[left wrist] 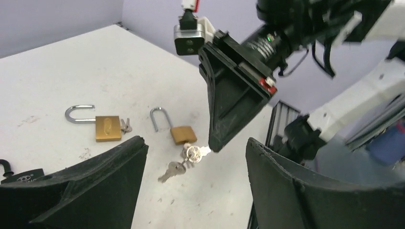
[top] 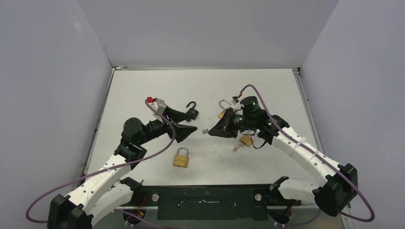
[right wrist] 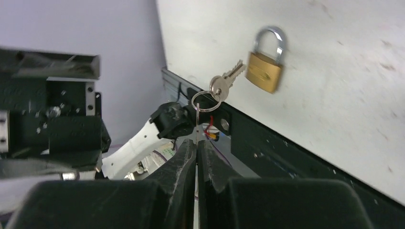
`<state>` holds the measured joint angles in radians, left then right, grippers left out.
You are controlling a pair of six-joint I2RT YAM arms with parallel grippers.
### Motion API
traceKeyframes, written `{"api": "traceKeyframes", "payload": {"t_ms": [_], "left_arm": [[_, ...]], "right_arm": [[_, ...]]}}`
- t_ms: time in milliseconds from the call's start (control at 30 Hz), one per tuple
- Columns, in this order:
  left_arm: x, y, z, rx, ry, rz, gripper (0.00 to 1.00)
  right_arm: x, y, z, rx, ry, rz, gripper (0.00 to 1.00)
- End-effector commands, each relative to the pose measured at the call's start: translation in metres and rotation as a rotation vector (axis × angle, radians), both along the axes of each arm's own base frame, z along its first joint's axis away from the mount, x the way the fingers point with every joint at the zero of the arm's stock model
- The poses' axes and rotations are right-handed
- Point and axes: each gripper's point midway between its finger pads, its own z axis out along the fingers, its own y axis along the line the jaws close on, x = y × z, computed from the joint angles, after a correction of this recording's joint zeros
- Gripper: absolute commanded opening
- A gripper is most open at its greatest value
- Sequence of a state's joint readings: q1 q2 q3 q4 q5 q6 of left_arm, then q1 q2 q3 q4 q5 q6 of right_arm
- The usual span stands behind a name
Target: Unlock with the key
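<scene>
One shut padlock left, shackle toward 12 o'clock, keyway end toward 6. It lies at 7 o'clock from my right gripper, which is clamped on the key. Left gripper, jaws spread and empty, looks marginally nearer.
</scene>
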<state>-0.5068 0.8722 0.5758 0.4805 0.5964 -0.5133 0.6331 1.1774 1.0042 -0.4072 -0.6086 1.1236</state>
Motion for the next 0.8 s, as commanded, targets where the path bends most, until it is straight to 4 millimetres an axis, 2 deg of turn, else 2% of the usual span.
{"api": "traceKeyframes", "payload": {"t_ms": [0,133,267,400,533,600,767], "left_arm": [[-0.019,-0.014,-0.014,0.110,-0.314,-0.066,0.72],[-0.039,-0.040,-0.050,0.213,-0.375,-0.177,0.68],[-0.050,-0.063,-0.069,0.274,-0.462,-0.229,0.66],[-0.050,-0.078,-0.074,0.317,-0.525,-0.247,0.64],[-0.047,-0.086,-0.085,0.360,-0.560,-0.270,0.54],[-0.043,-0.088,-0.088,0.385,-0.579,-0.267,0.53],[-0.037,-0.099,-0.081,0.385,-0.628,-0.269,0.51]], "right_arm": [[-0.024,-0.026,-0.032,-0.112,0.324,-0.089,0.00],[-0.030,-0.026,-0.029,-0.098,0.443,-0.122,0.00],[-0.040,-0.030,-0.031,-0.133,0.538,-0.140,0.00],[-0.046,-0.035,-0.032,-0.156,0.583,-0.155,0.00],[-0.047,-0.034,-0.029,-0.149,0.605,-0.163,0.00],[-0.047,-0.033,-0.028,-0.141,0.616,-0.164,0.00],[-0.046,-0.030,-0.027,-0.117,0.639,-0.170,0.00]]}}
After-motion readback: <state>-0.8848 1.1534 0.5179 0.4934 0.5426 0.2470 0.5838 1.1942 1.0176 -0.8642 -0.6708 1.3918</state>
